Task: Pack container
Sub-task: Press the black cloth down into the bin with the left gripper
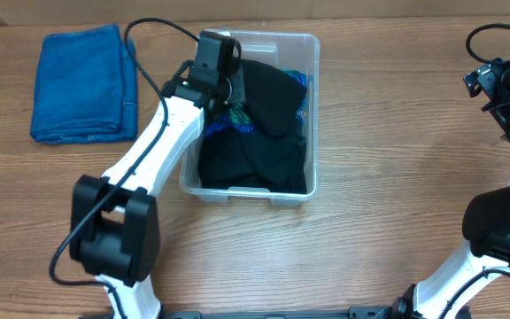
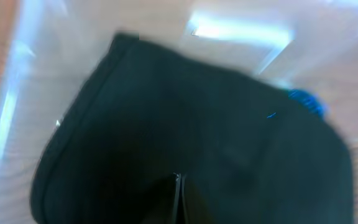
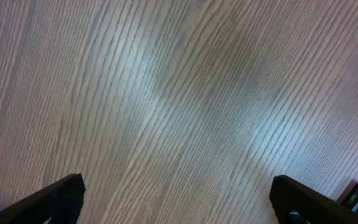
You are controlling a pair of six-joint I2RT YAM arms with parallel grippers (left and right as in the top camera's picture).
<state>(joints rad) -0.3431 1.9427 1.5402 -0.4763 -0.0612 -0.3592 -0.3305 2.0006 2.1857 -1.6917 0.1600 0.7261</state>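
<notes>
The left wrist view is blurred. The left fingers [image 1: 231,90] are pressed shut at the top of the clear rectangular plastic container [image 1: 313,115], but whether they pinch the black cloth [image 1: 255,159] filling it cannot be told. The container sits midway along the far edge of the wooden worktop [image 1: 397,177]. The right fingers [image 3: 309,200] gape wide near the right edge.

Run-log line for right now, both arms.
left gripper: shut on black cloth in container | right gripper: open, empty, over table | blue towel: unpacked

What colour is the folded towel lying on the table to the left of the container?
Blue; the towel shows best in the overhead view.
</notes>
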